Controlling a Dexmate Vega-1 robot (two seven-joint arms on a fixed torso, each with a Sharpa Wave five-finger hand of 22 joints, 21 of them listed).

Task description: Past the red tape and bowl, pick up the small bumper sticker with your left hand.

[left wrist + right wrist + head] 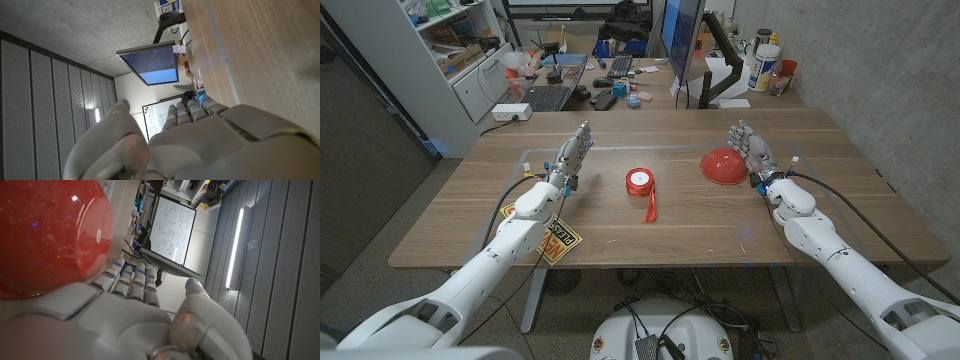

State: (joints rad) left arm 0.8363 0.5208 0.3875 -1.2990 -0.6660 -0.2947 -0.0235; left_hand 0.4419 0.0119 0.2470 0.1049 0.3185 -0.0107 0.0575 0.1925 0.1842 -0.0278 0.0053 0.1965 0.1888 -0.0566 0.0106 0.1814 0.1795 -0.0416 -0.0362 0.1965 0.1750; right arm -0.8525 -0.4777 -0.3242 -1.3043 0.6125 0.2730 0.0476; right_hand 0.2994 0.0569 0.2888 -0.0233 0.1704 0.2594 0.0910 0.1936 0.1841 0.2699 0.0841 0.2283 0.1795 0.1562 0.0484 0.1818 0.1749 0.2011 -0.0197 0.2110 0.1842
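Both arms are in over the near edge of the brown wooden worktop, and neither hand has anything in it. The left hand stands on its edge toward the left side, fingers straight and released, reaching toward the far edge. In the left wrist view the same hand shows its fingers close together and extended, gripping nothing.

Across the worktop, the right hand stands upright too, fingers loose and spread, just beside the shiny red bowl turned upside down; I cannot tell whether they touch. The right wrist view puts that bowl right in front of the right hand.

In the middle of the worktop lies the red roll of ribbon tape, a loose red tail trailing from it toward the near edge.

And the target: the small yellow bumper sticker with black and red lettering lies flat at the near left edge of the worktop, partly covered by the left forearm, well behind the left hand's fingertips.
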